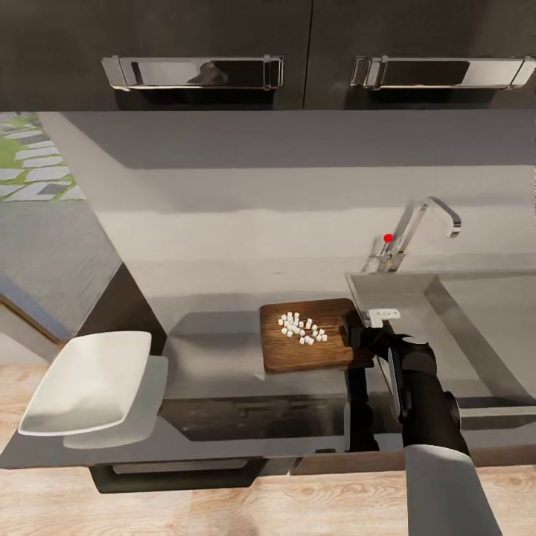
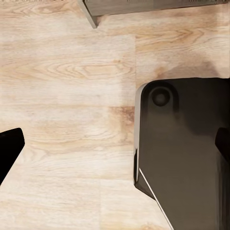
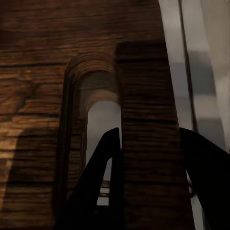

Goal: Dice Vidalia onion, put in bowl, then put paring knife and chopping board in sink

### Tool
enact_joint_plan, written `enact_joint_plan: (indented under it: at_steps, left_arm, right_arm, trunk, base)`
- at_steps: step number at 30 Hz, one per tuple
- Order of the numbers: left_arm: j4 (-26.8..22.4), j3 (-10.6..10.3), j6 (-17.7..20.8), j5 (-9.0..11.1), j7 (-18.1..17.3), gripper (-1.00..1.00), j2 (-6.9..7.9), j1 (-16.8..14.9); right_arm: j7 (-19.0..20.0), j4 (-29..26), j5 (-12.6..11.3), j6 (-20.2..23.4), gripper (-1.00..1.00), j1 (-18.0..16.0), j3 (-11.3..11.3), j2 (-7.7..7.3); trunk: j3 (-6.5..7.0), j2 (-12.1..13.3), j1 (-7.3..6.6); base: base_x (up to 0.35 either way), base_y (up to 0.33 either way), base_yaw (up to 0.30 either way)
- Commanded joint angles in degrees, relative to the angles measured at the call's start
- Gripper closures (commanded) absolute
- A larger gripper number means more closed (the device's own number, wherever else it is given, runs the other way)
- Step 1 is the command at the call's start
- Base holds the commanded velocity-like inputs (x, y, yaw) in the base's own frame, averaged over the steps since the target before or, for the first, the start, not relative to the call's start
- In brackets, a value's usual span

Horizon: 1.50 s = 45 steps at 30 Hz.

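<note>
The dark wooden chopping board [image 1: 298,356] lies on the grey countertop [image 1: 216,350], just left of the sink [image 1: 454,313]. Several small pale pieces of diced Vidalia onion [image 1: 301,327] are heaped on its far half. My right gripper [image 1: 356,336] is at the board's right end. In the right wrist view one finger [image 3: 103,158] sits in the slot handle and the other outside the edge, with the right gripper [image 3: 148,139] shut on the chopping board [image 3: 43,72]. The white bowl [image 1: 89,383] stands at the counter's left end. My left gripper [image 2: 115,148] hangs open over the floor. The paring knife is out of view.
A chrome faucet [image 1: 420,223] with a red dot rises behind the sink. A small white object [image 1: 385,314] by the board's right end is part of my right gripper. Dark wall cabinets [image 1: 223,45] hang above. Light wooden floor [image 2: 67,72] and my dark base [image 2: 187,143] lie below the left gripper.
</note>
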Motion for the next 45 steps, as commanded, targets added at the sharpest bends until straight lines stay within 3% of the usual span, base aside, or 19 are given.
enact_joint_plan:
  at_steps: [1, 23, 37, 45]
  left_arm:
    - [-0.12, -0.49, -0.09, 0.58, 0.19, -1.0, 0.08, 0.01]
    - [-0.03, -0.49, -0.09, 0.58, 0.19, -1.0, 0.08, 0.01]
    - [-0.03, -0.48, -0.09, 0.58, 0.19, -1.0, 0.08, 0.01]
    - [-0.03, -0.49, -0.1, 0.58, 0.19, -1.0, 0.08, 0.01]
  right_arm:
    - [0.52, -0.08, 0.54, 0.17, 1.0, -0.05, -0.15, 0.07]
    - [0.52, -0.08, 0.54, 0.18, 1.0, -0.05, -0.14, 0.07]
    - [0.52, -0.08, 0.54, 0.19, 1.0, -0.05, -0.14, 0.07]
    - [0.52, -0.08, 0.54, 0.21, 1.0, -0.05, -0.14, 0.07]
  trunk:
    - [0.0, -0.1, 0.04]
    - [1.98, -0.1, 0.04]
    - [3.18, -0.1, 0.04]
    - [3.87, -0.1, 0.04]
  base:
    - [0.0, 0.0, 0.0]
    - [0.0, 0.004, 0.0]
    - [0.0, 0.266, 0.0]
    - [0.0, 0.047, 0.0]
